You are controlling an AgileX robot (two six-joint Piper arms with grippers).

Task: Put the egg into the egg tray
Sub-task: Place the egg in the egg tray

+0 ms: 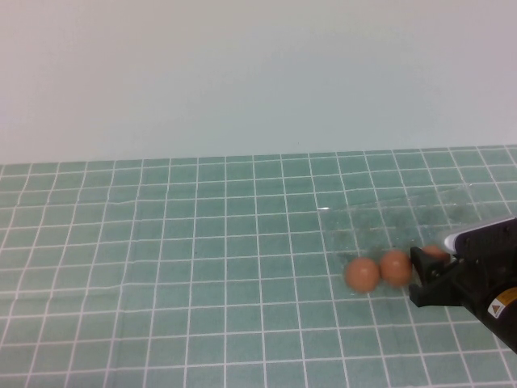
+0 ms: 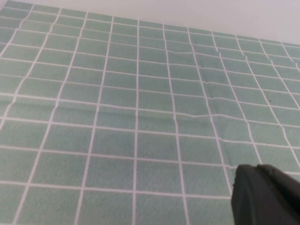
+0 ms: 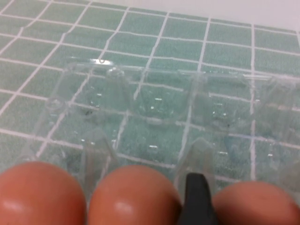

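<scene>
The right gripper (image 1: 422,277) (fingers open) sits beside three matt orange-brown oval eggs (image 1: 396,267) in the clear moulded plastic egg tray's (image 3: 154,101) near row, long axes unclear; far cups free. The left gripper (image 2: 262,194) hovers over green grid mat (image 1: 161,242).

Orange-brown egg (image 1: 436,252) seated in near row of clear tray (image 1: 388,218), at 3 o'clock of two matching eggs (image 1: 378,270); tray at table's 3 o'clock.

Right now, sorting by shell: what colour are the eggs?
Orange-brown eggs, plain, clearest in the right wrist view.
</scene>
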